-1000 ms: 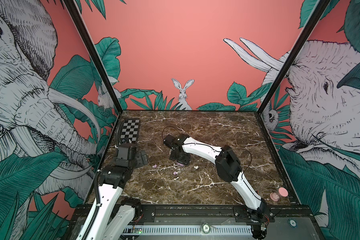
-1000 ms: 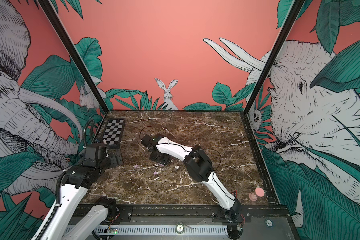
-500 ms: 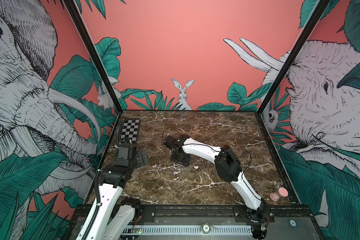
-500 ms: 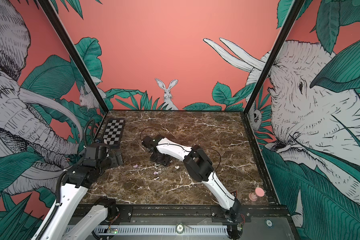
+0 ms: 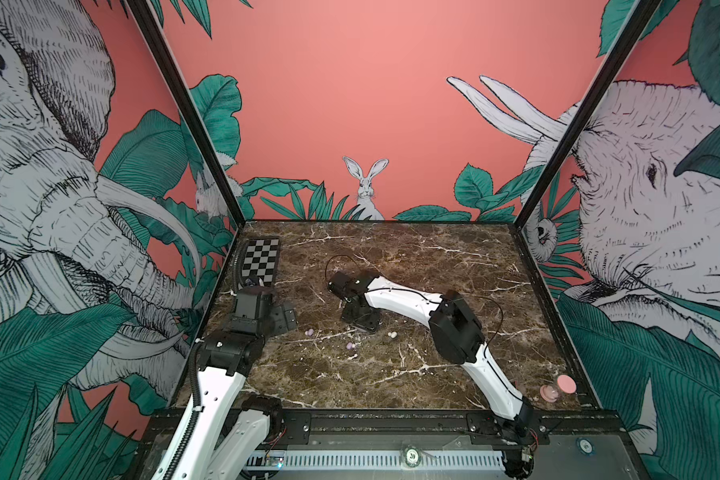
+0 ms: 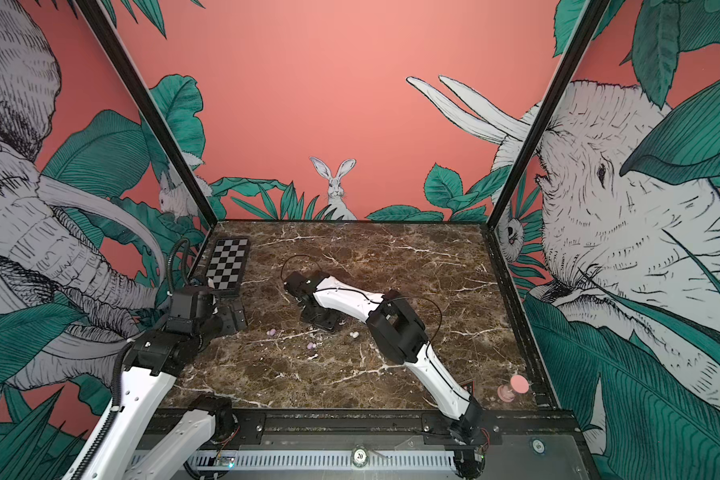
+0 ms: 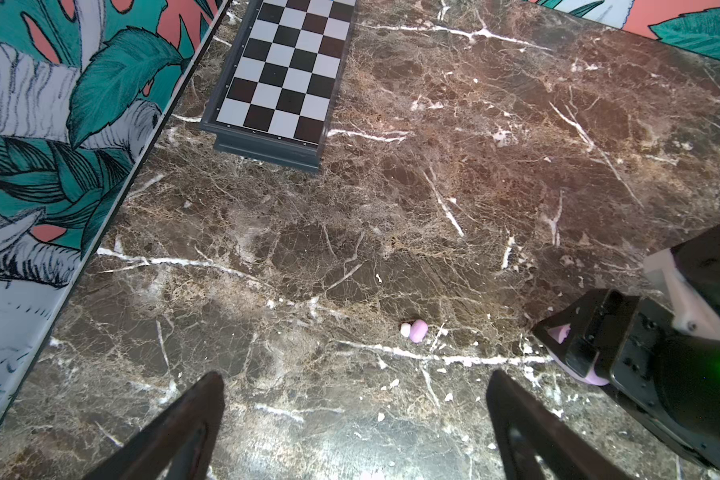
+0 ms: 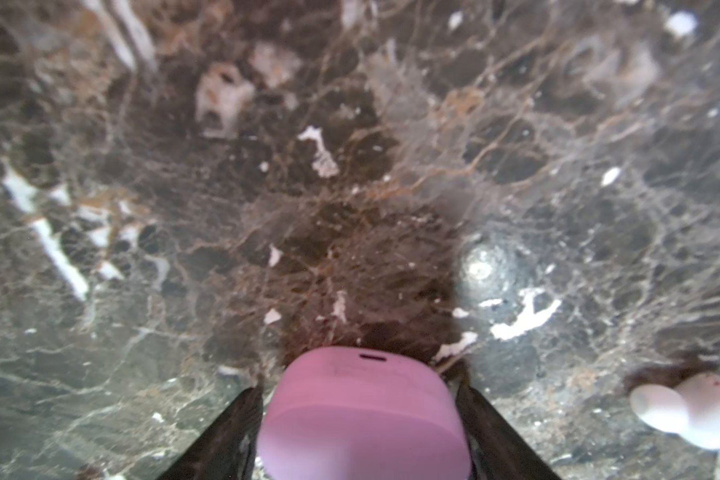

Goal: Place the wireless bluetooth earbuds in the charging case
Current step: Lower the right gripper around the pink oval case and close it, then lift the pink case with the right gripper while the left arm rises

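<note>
My right gripper point(image 5: 366, 327) reaches to the middle of the marble table and is closing on the lilac charging case point(image 8: 362, 415), a finger at each side. The case rests on the table and is closed. One lilac earbud point(image 5: 309, 332) lies left of it, and the left wrist view shows it with a white tip point(image 7: 417, 331). Another lilac earbud point(image 5: 350, 345) lies just in front. A white earbud sits right of the case, showing in the right wrist view point(image 8: 699, 409). My left gripper point(image 5: 285, 318) hovers open and empty at the table's left point(image 7: 356, 376).
A small chessboard point(image 5: 260, 264) lies at the back left by the wall. A small pink object point(image 5: 558, 388) stands at the front right corner. Printed walls close in the table on three sides.
The right gripper has shifted only slightly over the case. The left arm and the earbuds have not moved.
</note>
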